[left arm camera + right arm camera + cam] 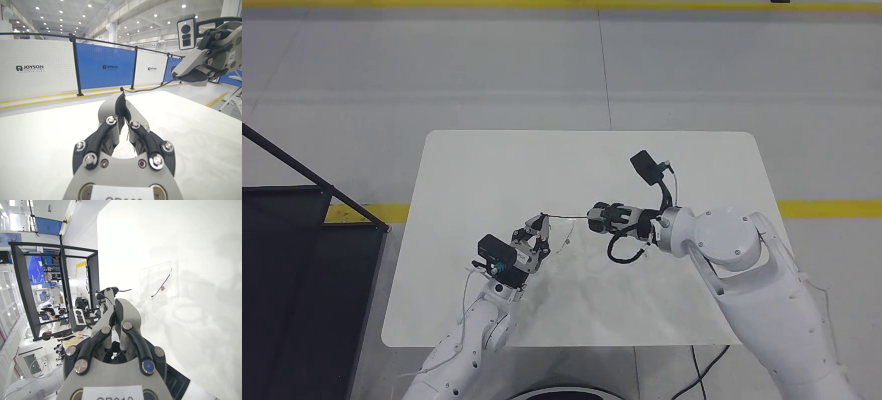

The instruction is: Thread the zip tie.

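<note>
Thin black plastic zip tie [151, 88] stretched between two clenched grippers.
The left gripper [122, 102] clamps the head end, the head poking just past its fingertips. From there the strap runs straight to the right gripper [176, 74], close by and pinched on the far end. Likely next: steer that end back into the head.

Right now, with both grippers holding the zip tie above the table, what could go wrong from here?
1. The zip tie spans between the left gripper and the right gripper, each pinching it near the fingertips. A pull or twist might slip the thin strap free.
2. Its head pokes just past the left fingertips, a small target. A slight misalignment would probably miss the slot.
3. A clear box stands close by on the table. A low sweep could knock it.
</note>
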Controlling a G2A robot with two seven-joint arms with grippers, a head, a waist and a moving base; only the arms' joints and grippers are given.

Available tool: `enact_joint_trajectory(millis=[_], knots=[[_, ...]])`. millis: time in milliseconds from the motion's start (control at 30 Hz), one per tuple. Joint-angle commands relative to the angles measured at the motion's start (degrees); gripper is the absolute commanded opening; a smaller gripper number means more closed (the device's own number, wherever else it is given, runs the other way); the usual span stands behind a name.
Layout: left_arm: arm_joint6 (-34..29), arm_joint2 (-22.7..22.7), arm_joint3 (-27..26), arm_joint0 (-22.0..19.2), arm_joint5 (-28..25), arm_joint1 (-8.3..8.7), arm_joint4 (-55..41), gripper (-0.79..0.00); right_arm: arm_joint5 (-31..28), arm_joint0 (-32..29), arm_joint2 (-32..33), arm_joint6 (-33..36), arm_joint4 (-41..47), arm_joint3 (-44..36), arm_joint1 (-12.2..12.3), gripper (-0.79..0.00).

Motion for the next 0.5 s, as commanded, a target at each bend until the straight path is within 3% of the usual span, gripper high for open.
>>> enact_joint_trajectory(millis=[0, 467], knots=[[0.0, 0.0, 0.0, 0.0, 0.0, 0.00, 0.0, -0.785, -0.1, 0.0, 0.0, -0.1, 0.2, 0.0, 0.0, -0.785], [0.0, 0.0, 0.0, 0.0, 0.0, 0.00, 0.0, -0.785, -1.5, -0.4, 0.1, -2.4, 2.6, -0.8, -0.1, -0.785]])
